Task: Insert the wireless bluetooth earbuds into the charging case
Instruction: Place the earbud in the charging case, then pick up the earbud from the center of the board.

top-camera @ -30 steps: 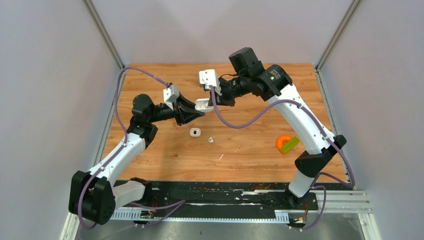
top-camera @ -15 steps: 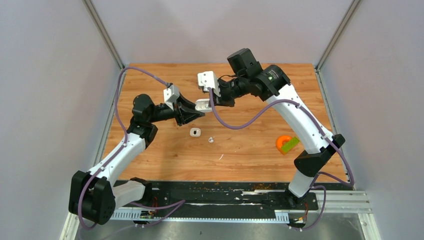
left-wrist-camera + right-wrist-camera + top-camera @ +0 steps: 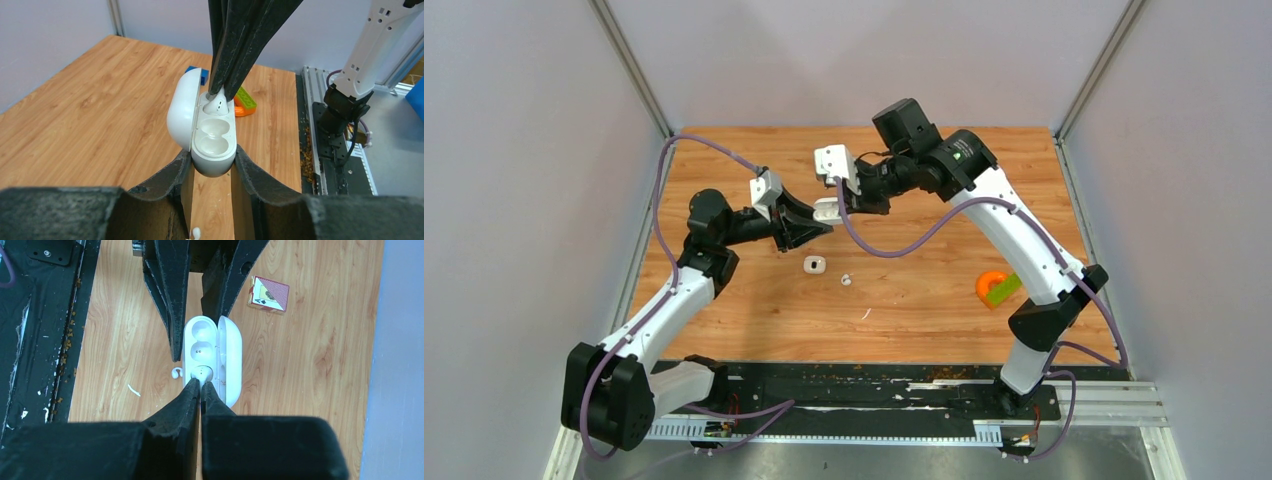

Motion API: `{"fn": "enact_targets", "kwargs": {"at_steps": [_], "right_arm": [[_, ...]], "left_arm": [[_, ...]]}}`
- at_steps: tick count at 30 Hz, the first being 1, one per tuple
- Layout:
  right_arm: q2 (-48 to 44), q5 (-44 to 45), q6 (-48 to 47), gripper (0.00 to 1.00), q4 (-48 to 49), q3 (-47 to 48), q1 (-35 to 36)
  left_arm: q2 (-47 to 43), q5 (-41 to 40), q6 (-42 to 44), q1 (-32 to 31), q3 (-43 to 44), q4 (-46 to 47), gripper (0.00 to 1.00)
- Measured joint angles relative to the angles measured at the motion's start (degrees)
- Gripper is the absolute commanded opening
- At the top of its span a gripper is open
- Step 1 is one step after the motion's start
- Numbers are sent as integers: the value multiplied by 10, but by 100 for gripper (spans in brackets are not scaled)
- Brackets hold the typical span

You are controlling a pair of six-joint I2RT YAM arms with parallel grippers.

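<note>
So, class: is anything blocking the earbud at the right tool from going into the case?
Nothing visible. The lid is swung open to one side, and the earbud sits at the mouth of its slot in the case, with the right tool's shut tips on it. The other slot is empty.

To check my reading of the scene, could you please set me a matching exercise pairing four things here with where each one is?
Things: 1 charging case; 2 seated earbud; 3 loose earbud; 4 playing card.
Places: A flat on the table, apart from the rest; B on the table below the case; C clamped in the left pincer; D in a case socket at the right pincer tips.
Pairs: 1-C; 2-D; 3-B; 4-A.
</note>
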Motion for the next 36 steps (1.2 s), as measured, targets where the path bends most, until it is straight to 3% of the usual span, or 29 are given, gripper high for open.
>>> {"fn": "enact_targets", "kwargs": {"at_steps": [7, 17, 21, 25, 29, 36], "right_arm": [[0, 5, 4, 26, -3, 4, 2], [-49, 0, 6, 27, -20, 39, 2], [-146, 7, 12, 25, 31, -83, -18], [-211, 4, 36, 22, 94, -234, -88], [-179, 7, 51, 16, 125, -323, -122], [-86, 0, -6, 13, 130, -413, -102]], "left_arm": [[-3, -3, 0, 0, -4, 0, 0], [-2, -19, 11, 0, -4, -7, 0], [-2, -27, 9, 3, -4, -11, 0], [-1, -40, -6, 18, -3, -14, 0], [-1, -52, -18, 36, 0, -18, 0], [-5, -64, -24, 60, 4, -30, 0]]}}
